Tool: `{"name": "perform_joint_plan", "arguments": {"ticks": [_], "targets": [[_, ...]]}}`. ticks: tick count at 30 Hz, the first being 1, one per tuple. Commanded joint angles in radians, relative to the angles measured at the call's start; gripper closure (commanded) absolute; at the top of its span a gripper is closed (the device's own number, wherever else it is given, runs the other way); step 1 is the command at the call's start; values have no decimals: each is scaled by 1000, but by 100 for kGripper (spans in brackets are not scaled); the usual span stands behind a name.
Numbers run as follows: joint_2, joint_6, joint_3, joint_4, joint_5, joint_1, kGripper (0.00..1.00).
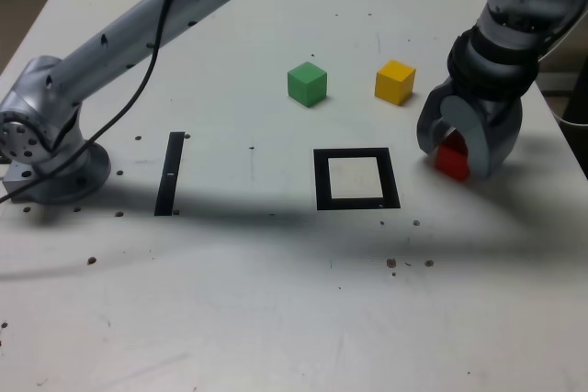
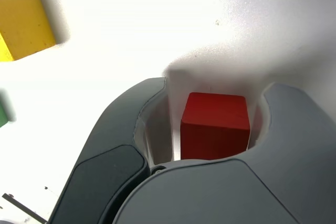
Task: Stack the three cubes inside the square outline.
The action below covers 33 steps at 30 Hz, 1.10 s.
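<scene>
With the red cube (image 1: 451,161) sitting on the white table (image 1: 230,300) between our gripper's (image 1: 457,155) narrowed jaws, just to the exterior view's right of the empty square outline (image 1: 356,179), we should close squarely on its flat sides before lifting.

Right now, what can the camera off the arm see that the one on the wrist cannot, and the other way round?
Only the exterior view shows the black square outline, the whole black strip, the arm's base and the whole green cube. Only the wrist view shows the narrow gaps between the claw and the red cube. Both show the red cube, yellow cube and white table.
</scene>
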State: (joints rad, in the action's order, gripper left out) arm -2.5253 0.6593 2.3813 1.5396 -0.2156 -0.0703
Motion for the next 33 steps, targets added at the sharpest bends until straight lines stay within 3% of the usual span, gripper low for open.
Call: {"name": "perform_joint_plan", "arguments": {"ticks": [1,16,33], "targets": [[-1,2,4,1,1,-2,62],[24,-14,2,13,3,-2,61],[242,-165,-247,12,25,-8,61]]}}
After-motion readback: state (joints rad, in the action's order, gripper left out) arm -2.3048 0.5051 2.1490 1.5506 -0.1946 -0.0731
